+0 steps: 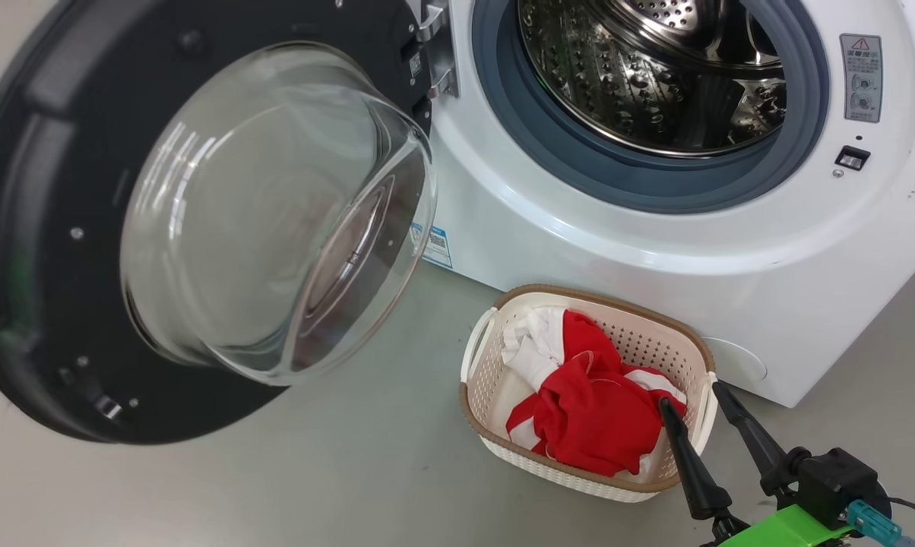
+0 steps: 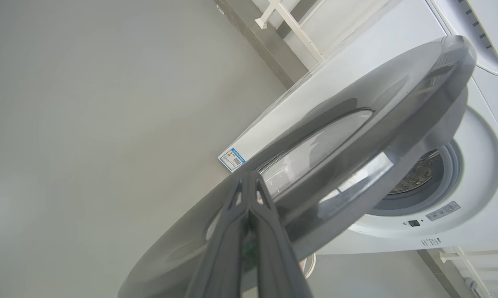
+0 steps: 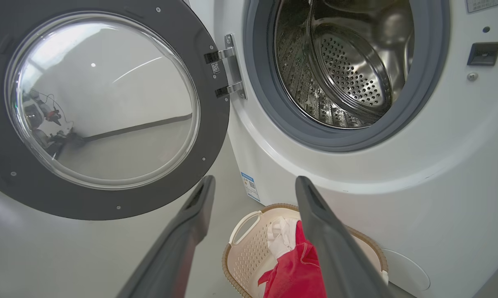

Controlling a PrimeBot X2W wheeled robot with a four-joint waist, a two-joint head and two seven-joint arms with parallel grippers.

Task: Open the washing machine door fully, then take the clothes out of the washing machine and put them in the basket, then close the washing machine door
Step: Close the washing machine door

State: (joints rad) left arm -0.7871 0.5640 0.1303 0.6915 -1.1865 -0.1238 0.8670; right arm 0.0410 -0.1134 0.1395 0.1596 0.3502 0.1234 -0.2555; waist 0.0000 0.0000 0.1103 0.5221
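The washing machine door (image 1: pixel 39 228) stands swung out to the left, its glass bowl (image 1: pixel 275 213) facing me. The steel drum (image 1: pixel 640 76) of the washing machine (image 1: pixel 579 228) holds no clothes that I can see. The red and white clothes (image 1: pixel 587 410) lie in the basket (image 1: pixel 579 292) on the floor in front of the machine. My right gripper (image 1: pixel 693 399) is open just over the basket's near right corner, with nothing between its fingers. In the right wrist view, the right gripper (image 3: pixel 254 182) spreads above the basket (image 3: pixel 249 248) and the clothes (image 3: pixel 294 269). My left gripper (image 2: pixel 249 178) is shut, its tips against the door's outer face (image 2: pixel 356 136).
Bare grey floor (image 1: pixel 351 471) stretches left of and in front of the basket. A small blue label (image 1: pixel 436 247) sits low on the machine's front corner. A white metal frame (image 2: pixel 290 25) stands by the wall beyond the machine.
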